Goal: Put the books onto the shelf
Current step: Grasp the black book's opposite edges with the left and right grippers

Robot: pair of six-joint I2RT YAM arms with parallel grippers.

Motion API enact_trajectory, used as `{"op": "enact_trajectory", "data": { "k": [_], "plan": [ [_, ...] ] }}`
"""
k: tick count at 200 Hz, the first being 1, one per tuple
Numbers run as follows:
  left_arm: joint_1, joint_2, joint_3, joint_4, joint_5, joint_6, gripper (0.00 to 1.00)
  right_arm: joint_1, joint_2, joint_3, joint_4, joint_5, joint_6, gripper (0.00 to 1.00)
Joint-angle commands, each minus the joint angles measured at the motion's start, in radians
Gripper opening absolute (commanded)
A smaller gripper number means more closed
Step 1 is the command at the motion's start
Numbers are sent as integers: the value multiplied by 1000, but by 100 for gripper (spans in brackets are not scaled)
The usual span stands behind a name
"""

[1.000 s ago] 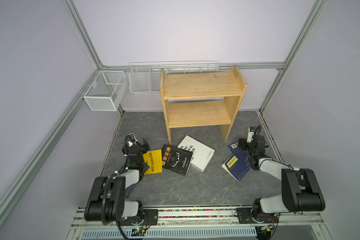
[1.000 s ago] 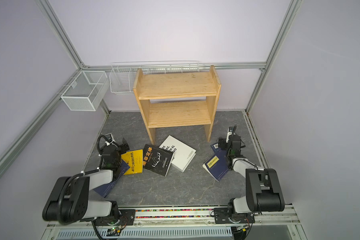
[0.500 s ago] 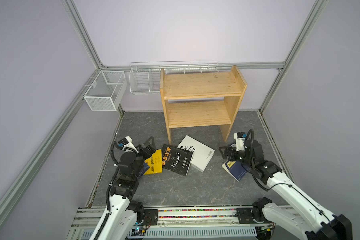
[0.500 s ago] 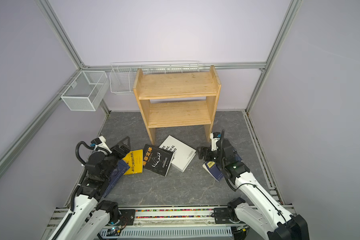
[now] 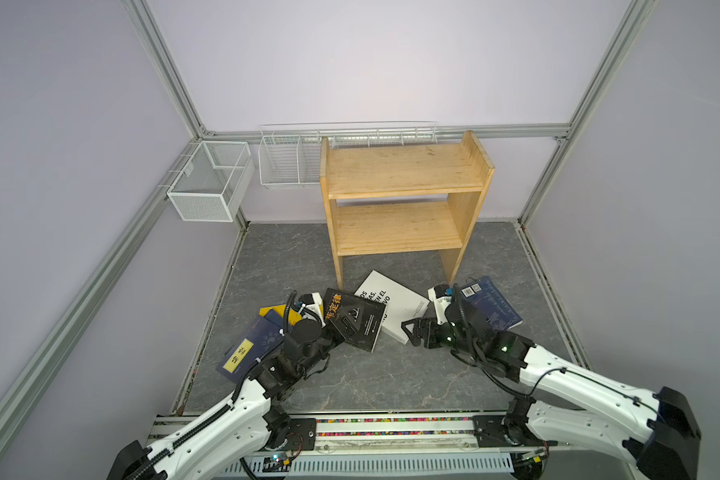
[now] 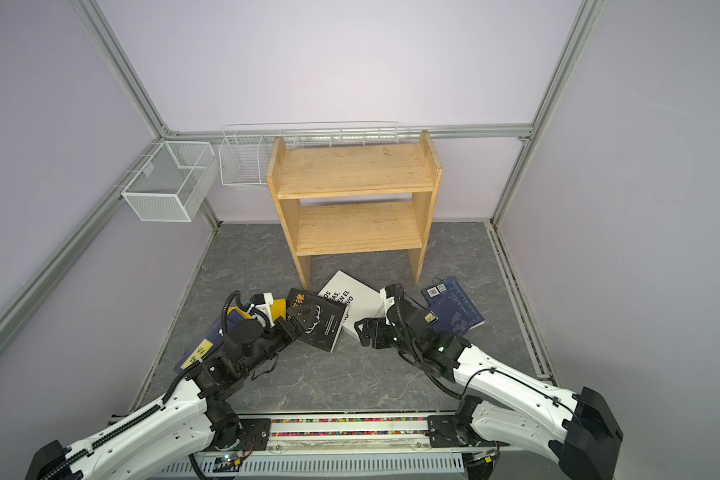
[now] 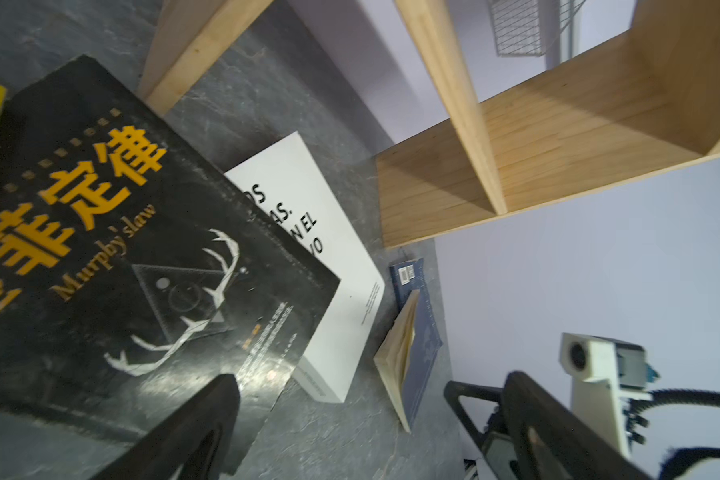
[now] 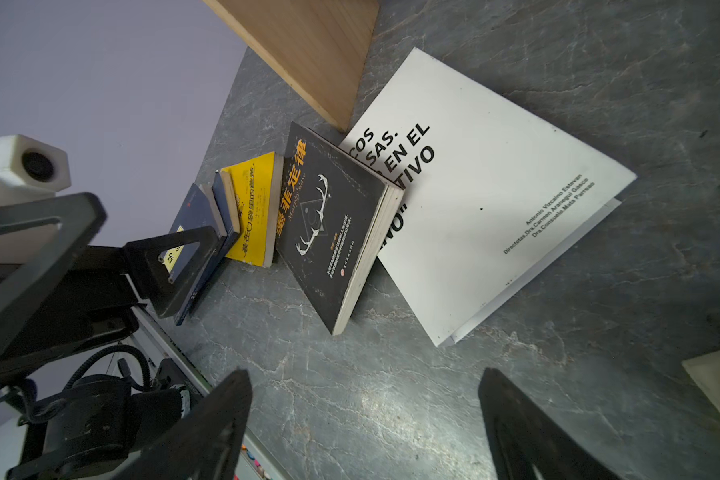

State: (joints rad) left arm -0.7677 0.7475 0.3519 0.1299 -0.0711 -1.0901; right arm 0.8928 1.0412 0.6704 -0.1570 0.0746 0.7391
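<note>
Near left on the floor (image 5: pixel 350 386): stacked navy books (image 5: pixel 246 353), then yellow book (image 5: pixel 276 311). Left claw (image 5: pixel 339 332), jaws apart, over black book (image 5: pixel 360 318), which overlaps white book (image 5: pixel 398 301). Right claw (image 5: pixel 412 334), jaws apart, holding nothing, beside white book. Navy book (image 5: pixel 493 305) at right. Shelf (image 5: pixel 400 174) stands far centre.

Seven books (image 5: pixel 358 322), one shelf (image 5: pixel 400 170), two baskets (image 5: pixel 202 201).

Scattered books (image 5: pixel 366 326) before pine shelf (image 5: pixel 400 170)
</note>
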Motion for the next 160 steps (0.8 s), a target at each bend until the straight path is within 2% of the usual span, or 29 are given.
{"op": "enact_trajectory", "data": {
  "k": [1, 9, 44, 58, 71, 98, 123, 131, 160],
  "plan": [
    [39, -12, -20, 98, 39, -5, 99, 6, 41, 23, 96, -52, 36, 89],
    [55, -16, 2, 40, 24, -2, 99, 5, 64, 32, 84, -45, 53, 89],
    [59, -10, 154, -279, -162, 285, 99, 17, 174, 52, 123, 3, 182, 90],
    [63, 1, 194, -319, -208, 389, 99, 41, 216, 55, 147, 40, 244, 93],
    [71, 32, 219, -331, -227, 436, 99, 75, 256, 58, 182, 78, 284, 95],
    [132, 128, 226, -252, -108, 434, 99, 148, 350, 87, 231, 143, 353, 96],
    [143, 212, 243, -203, -48, 431, 99, 170, 452, 58, 444, 141, 391, 100],
    [144, 227, 243, -185, -28, 435, 99, 170, 485, 58, 512, 133, 386, 96],
    [149, 258, 238, -147, 19, 452, 99, 171, 565, 96, 498, 112, 398, 94]
  ]
}}
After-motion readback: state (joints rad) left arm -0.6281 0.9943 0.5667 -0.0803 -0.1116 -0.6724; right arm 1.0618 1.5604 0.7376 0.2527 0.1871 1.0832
